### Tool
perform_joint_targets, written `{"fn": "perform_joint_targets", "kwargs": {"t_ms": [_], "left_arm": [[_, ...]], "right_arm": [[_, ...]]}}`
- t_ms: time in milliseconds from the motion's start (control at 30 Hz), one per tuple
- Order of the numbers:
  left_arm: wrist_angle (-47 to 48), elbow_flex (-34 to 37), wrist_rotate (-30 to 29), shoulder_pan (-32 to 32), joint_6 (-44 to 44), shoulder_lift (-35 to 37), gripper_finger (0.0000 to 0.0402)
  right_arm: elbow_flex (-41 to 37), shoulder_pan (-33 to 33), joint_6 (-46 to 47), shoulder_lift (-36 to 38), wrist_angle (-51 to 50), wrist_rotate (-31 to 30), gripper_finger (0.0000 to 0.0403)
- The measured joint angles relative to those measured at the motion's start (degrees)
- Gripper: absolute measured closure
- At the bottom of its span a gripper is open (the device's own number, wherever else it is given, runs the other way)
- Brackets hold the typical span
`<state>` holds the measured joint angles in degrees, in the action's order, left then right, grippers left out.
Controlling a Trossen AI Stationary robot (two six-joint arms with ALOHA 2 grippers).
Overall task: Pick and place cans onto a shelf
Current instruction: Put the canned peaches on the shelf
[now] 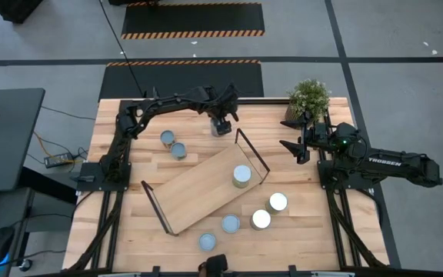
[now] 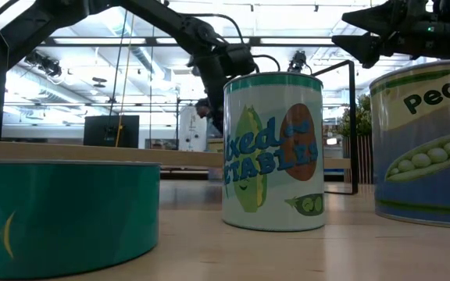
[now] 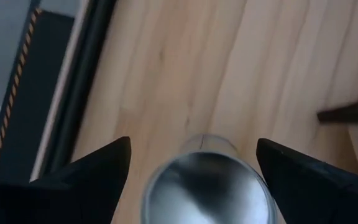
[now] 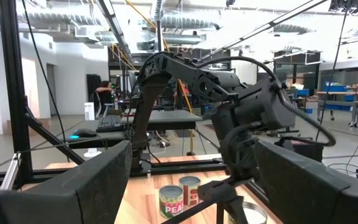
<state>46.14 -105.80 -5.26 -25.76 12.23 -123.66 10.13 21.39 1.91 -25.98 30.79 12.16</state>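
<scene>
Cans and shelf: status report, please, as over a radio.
Left gripper open, straddling a can at the table's far edge. Right gripper open, empty, beside the plant. One can on the shelf. Nothing in the way.

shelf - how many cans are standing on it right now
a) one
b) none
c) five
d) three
a) In the high view a single can stands on the shelf, near its right-hand wire frame; the other cans sit off the board on the tabletop.
</scene>
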Motion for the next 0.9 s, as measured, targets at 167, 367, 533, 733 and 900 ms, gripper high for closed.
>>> {"fn": "perform_joint_targets", "kwargs": {"t_ms": [167,367,533,733,900], "left_arm": [[2.31,0.0,-0.03,0.61,0.42,0.0,0.0049],[2.75,0.0,-2.56,2.21,1.91,0.13,0.0049],[7.66,0.0,-2.9,2.43,0.85,0.15,0.0049],[11.58,0.0,-0.35,1.6,-1.43,0.24,0.0049],[12.94,0.26,0.61,1.49,-2.33,0.26,0.0049]], "right_arm": [[0.0,0.0,0.02,0.0,-0.02,-0.04,0.0054],[0.0,-0.01,0.04,0.0,-0.02,-0.09,0.0054],[0.0,-0.01,0.06,0.0,-0.03,-0.09,0.0054],[0.0,-0.02,0.06,0.0,-0.02,-0.07,0.0054],[0.0,-0.02,0.05,0.0,-0.02,-0.04,0.0054]]}}
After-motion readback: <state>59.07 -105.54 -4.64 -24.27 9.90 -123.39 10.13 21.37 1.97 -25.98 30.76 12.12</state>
